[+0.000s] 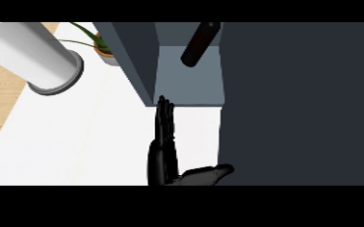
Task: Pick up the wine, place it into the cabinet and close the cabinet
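Note:
The wine bottle [200, 44] is dark and leans at a tilt inside the open cabinet [188, 79], over its grey-blue shelf. The cabinet's left wall [135, 62] runs down to the front edge. A broad dark panel, the cabinet door [292, 106], fills the right side of the view. My left hand [165, 146] rises from the lower edge with straight fingers and the thumb out to the right. Its fingertips reach the shelf's front corner and it holds nothing. My right hand does not show.
A large white cylinder with a grey rim [44, 57] lies at the upper left. A potted plant [104, 48] stands beside the cabinet's left wall. The white counter [71, 139] spreads left of my hand.

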### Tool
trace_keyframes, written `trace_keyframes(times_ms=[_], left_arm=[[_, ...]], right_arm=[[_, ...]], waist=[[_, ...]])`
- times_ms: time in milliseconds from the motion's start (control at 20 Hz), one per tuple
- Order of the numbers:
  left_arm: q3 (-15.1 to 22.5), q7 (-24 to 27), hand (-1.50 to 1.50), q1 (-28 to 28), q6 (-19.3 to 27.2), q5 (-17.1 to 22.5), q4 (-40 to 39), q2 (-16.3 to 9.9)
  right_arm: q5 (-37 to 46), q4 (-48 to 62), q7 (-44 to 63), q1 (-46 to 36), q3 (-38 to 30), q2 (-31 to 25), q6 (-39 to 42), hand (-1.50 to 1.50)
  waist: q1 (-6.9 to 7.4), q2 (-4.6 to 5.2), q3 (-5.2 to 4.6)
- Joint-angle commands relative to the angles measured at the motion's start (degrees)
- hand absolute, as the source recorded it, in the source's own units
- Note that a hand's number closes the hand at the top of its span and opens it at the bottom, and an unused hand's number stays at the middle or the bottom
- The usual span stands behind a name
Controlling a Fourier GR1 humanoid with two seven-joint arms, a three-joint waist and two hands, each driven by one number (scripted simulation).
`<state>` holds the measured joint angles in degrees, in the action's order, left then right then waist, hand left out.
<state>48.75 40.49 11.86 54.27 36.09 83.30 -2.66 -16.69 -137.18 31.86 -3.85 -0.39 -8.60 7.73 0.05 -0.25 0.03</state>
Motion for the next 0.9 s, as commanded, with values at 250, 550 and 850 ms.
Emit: trace_keyframes(times_ms=[250, 550, 850], left_arm=[[6.03, -0.46, -1.5, -12.84, 4.01, -6.77, 17.84, -6.52], [7.92, -1.26, -1.5, -16.3, 0.0, -7.82, 24.51, -14.05], [6.48, -3.21, -1.5, -19.42, -4.75, -7.14, 29.59, -21.61]], right_arm=[[-5.75, -3.77, 0.97, 1.49, -2.52, -1.42, 3.1, -1.5], [-10.58, -4.76, 6.35, 2.14, -0.35, -1.85, 4.85, 1.5], [-5.91, -4.86, 1.13, 6.22, 2.25, -1.44, 10.24, 1.5]], waist=[[0.09, 0.06, -0.02], [0.04, -0.05, -0.03], [-0.19, 0.08, 0.0]])
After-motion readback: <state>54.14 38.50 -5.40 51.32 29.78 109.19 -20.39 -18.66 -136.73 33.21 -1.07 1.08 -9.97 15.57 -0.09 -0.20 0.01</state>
